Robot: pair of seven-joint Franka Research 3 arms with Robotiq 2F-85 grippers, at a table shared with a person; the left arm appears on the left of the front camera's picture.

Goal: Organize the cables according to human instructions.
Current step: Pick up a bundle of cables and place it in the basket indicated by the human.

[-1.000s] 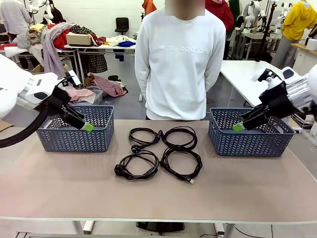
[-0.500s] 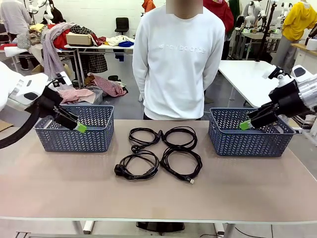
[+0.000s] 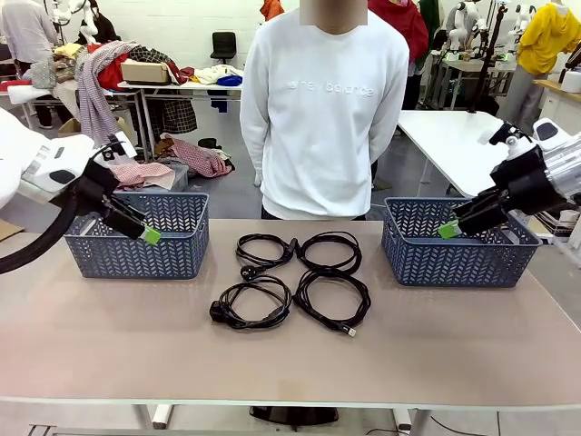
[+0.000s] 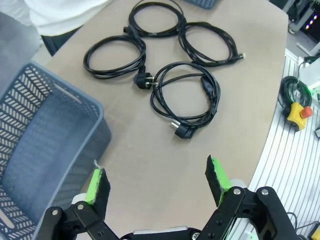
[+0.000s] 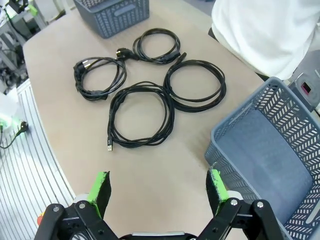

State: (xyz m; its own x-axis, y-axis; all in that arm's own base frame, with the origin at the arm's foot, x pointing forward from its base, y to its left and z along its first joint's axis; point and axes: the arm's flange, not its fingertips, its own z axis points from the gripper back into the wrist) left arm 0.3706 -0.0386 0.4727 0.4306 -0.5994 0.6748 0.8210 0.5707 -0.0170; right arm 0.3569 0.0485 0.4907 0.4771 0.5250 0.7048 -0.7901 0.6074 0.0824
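Front view, 4 cables [image 3: 296, 245], table [image 3: 118, 345], clothes [image 3: 100, 64] behind

The cables [image 3: 331, 272] wear smooth black plastic sheathing with a faint sheen. The table [image 3: 454, 336] top is matt, smooth and beige. The baskets near its left edge [image 3: 136, 254] and right edge [image 3: 445, 263] are matt blue-grey plastic lattice. The person's sweatshirt [image 3: 322, 136] is soft white cloth.

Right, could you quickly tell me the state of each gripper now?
Left gripper: open, holding nothing.
Right gripper: open, holding nothing.
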